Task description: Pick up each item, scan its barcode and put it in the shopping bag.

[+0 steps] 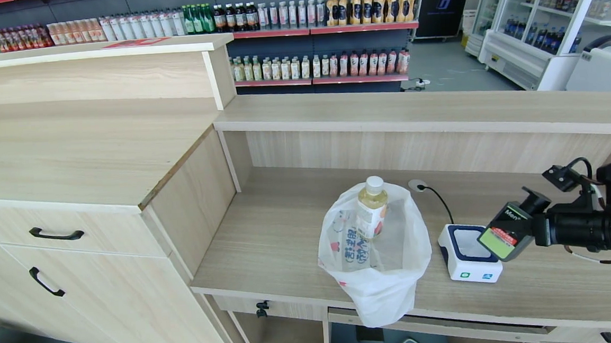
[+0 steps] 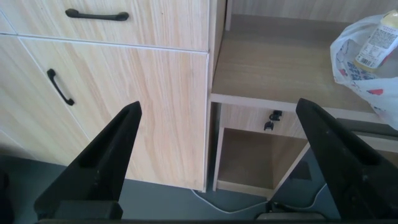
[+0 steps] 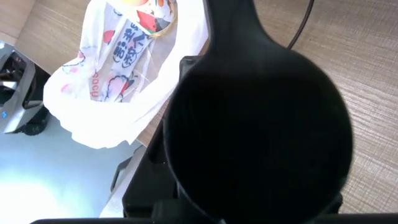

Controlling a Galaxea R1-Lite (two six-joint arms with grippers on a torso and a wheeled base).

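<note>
Right gripper (image 1: 532,220): jaws clamped on a dark, green-labelled item (image 1: 502,240), tilted just over the scanner (image 1: 467,257). In its wrist view a dark round mass sits close up; item or gripper, cannot tell.
Left gripper (image 2: 217,104): jaws wide apart, holding nothing, facing the cabinet (image 2: 155,93) front.
Scanner: near the counter's (image 1: 277,237) front edge, cable (image 1: 444,204) running back.
Bag (image 1: 381,278): just left of the scanner, overhanging the front edge, with a bottle (image 1: 371,210) upright inside.

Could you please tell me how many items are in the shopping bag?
1: a bottle stands in the shopping bag on the counter; the bag's folds may hide others.
</note>
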